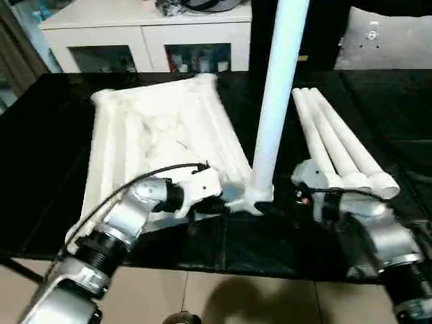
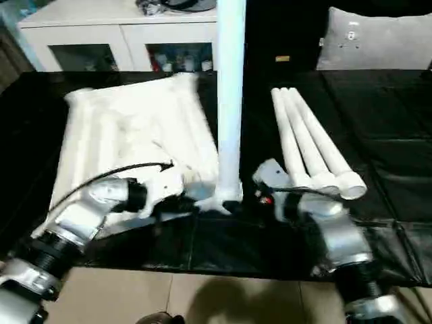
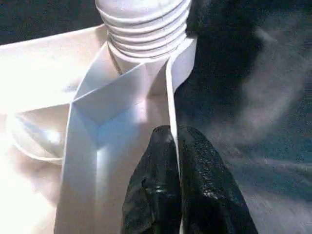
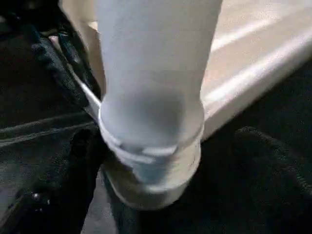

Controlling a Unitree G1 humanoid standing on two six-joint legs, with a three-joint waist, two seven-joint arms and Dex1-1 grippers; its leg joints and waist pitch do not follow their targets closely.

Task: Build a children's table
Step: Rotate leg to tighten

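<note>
Behind the black work surface (image 1: 378,115) you see a white cabinet (image 1: 145,37) with glass doors. On the black surface the tabletop (image 1: 155,135) lies underside up, and one leg (image 1: 273,108) stands upright in its near corner socket. Three more legs (image 1: 337,145) lie beside it, so I judge the first of four is still being screwed in. Your left gripper (image 3: 176,185) is clenched on a rib of the tabletop; your right gripper (image 4: 161,161) is released, its fingers wide around the leg's base.

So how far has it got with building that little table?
One leg stands upright in a corner socket of the upside-down tabletop. The left gripper is shut on the tabletop's edge beside that corner, while the right gripper sits open around the leg's base. Three legs lie on the black surface, not yet fitted.
</note>
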